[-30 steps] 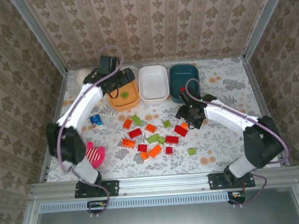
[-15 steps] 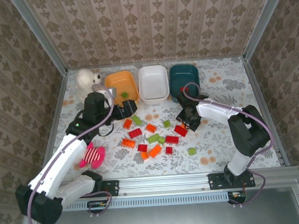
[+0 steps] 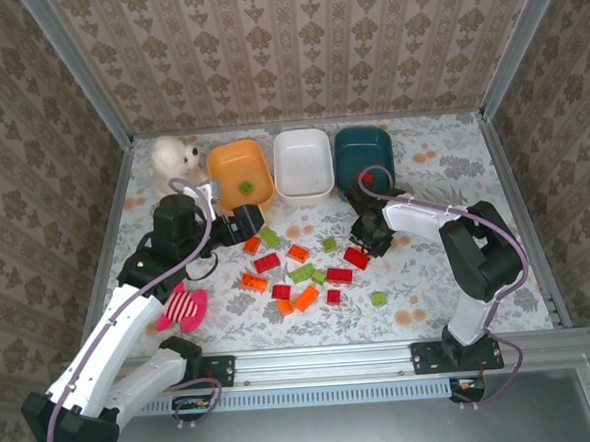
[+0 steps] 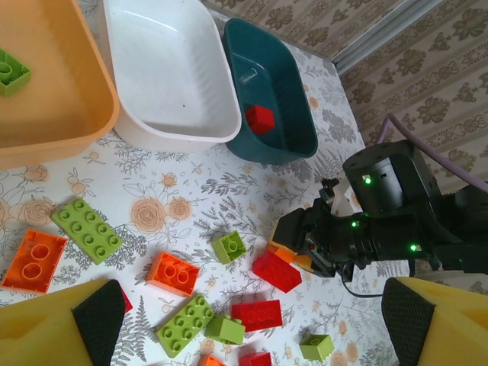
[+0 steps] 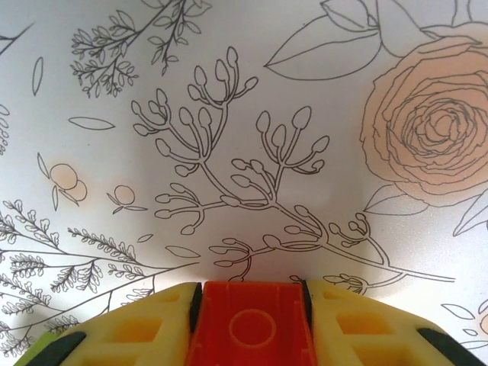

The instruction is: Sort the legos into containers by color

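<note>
From above, my left gripper (image 3: 250, 224) hangs over the tabletop (image 3: 452, 171) on the near side of the white bin (image 3: 304, 170), off its left corner and just short of the orange bin (image 3: 227, 170) that stands beside the white bin's left wall. The teal bin (image 3: 356, 147) stands beside the white bin's right wall, and my right gripper (image 3: 368, 241) is down at the tabletop nearer than that, its lilac cable (image 3: 362, 177) looping over the teal bin's near rim. The loose bricks (image 3: 303, 273) lie scattered nearer than the white bin, between my two grippers. A white stuffed animal (image 3: 174, 156) sits well left of the white bin, past the orange one, and a pink striped plush (image 3: 185, 310) lies far nearer, against my left arm. In my left wrist view the yellow fingers (image 4: 53, 328) stand wide apart with nothing between them. A green brick (image 4: 9, 72) lies in the orange bin, a red brick (image 4: 260, 119) in the teal bin, and the white bin between them holds none. My right arm's black body blocks the tabletop nearer than the teal bin, with another red brick (image 4: 276, 272) touching its tip. In my right wrist view both fingers are closed against the sides of an orange brick (image 5: 252, 328) above the floral cloth.
</note>
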You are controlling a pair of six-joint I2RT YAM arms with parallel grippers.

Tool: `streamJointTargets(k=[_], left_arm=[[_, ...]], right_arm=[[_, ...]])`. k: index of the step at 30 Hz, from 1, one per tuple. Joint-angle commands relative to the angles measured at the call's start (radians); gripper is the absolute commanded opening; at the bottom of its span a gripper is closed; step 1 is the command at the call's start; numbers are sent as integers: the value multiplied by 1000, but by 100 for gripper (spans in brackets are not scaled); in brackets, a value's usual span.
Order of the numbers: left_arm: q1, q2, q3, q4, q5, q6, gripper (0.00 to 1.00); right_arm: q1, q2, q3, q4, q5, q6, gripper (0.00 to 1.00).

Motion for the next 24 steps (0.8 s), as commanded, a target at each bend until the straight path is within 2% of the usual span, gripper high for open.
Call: streamJointTargets(k=[1, 6, 10, 17, 24], left_arm=[[-11, -9, -12, -4, 21, -10, 91], [-33, -30, -32, -14, -10, -22, 90], [-36, -80, -59, -25, -77, -58, 90], [-45, -122, -59, -56, -135, -86, 90], [-58, -134, -24, -105, -163, -91, 90]], right_arm=[[3, -37, 25, -62, 74, -19, 32], [42, -86, 181, -137, 181, -172, 32], [108, -39, 368, -144, 226, -312, 31], [127, 189, 653, -10, 162, -456, 31], [86, 519, 1037, -69, 100, -494, 32]])
